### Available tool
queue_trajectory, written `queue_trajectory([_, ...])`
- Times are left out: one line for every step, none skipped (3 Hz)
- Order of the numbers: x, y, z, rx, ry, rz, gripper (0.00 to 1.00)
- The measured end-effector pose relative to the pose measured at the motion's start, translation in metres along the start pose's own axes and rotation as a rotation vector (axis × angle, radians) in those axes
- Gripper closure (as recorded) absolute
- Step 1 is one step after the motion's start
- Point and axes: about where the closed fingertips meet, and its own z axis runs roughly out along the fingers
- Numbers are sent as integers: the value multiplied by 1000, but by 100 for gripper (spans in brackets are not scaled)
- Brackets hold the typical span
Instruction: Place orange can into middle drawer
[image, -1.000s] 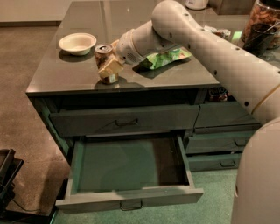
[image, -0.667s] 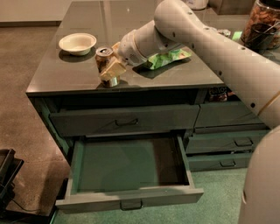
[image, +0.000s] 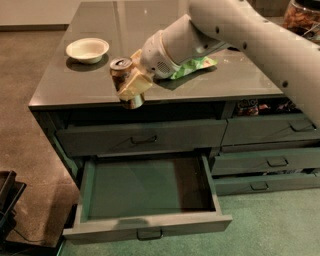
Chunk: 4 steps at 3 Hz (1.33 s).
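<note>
At the far left of the counter (image: 70, 86) sits a pale bowl (image: 87, 50), well apart from my work, so I need not mind it. Just right of it, at the counter's near edge, is my gripper (image: 132, 91) with the orange can (image: 123, 75) in it. The can leans a little, silver top up. Its base hangs level with the counter's lip, and I cannot tell whether it touches the edge.

The step in hand, as I judge it, is carrying the can out and down. The middle drawer (image: 150, 226) stands pulled open below and nearer, with its floor bare. The closed top drawer (image: 142, 141) lies between the counter and that opening. To do this well I should first bring the can nearward, clear of the counter lip and the top drawer's front, and only then lower it. I should hold it upright and aim for the middle of the drawer floor, away from the side walls and the low front panel. I should let go only once the base is near the floor, or the can may tip and roll.

My jaws are clamped on the can, spread only as wide as its body. The cream fingers (image: 136, 86) press its middle and touch nothing else that I can see.

Behind my wrist to the right lies the green bag (image: 196, 66), which stays on the counter. Further right are the narrower drawers (image: 267, 161), all closed and out of my path.
</note>
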Motion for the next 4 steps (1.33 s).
queue_trajectory([-21, 44, -22, -27, -16, 7, 100])
queue_trajectory([-22, 48, -24, -28, -15, 9, 100])
queue_trajectory([-14, 53, -15, -42, -4, 5, 100])
queue_trajectory([12, 77, 6, -48, -23, 21, 100])
